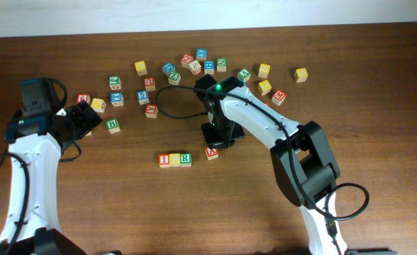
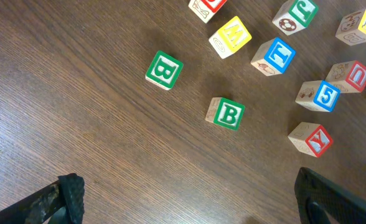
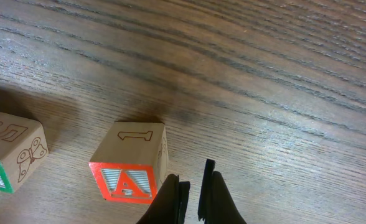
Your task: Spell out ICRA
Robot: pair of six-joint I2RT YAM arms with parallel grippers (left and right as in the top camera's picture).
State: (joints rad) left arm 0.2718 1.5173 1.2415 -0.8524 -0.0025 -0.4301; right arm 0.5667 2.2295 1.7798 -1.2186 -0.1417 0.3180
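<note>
1. Near the middle of the wooden table (image 1: 123, 205), three small letter cubes sit touching in a row. From left to right in the overhead view they are a red I (image 1: 164, 160), a yellow C (image 1: 174, 159) and a green R (image 1: 186, 159).
2. The red A cube (image 1: 211, 151) lies just right of that row, apart from the R and turned slightly askew.
3. The right gripper (image 3: 192, 180) is low over the table just beside the A cube. Its fingers (image 3: 173, 202) are pressed almost together and grip nothing. Whether they touch the cube cannot be told.
4. The left gripper (image 2: 188, 186) is at the table's left side, well apart from the row. Its fingers are spread wide and empty, above two green B cubes (image 2: 164, 70).
5. Other letter cubes (image 1: 201, 64) in red, blue, green and yellow lie scattered across the far part of the table.
</note>
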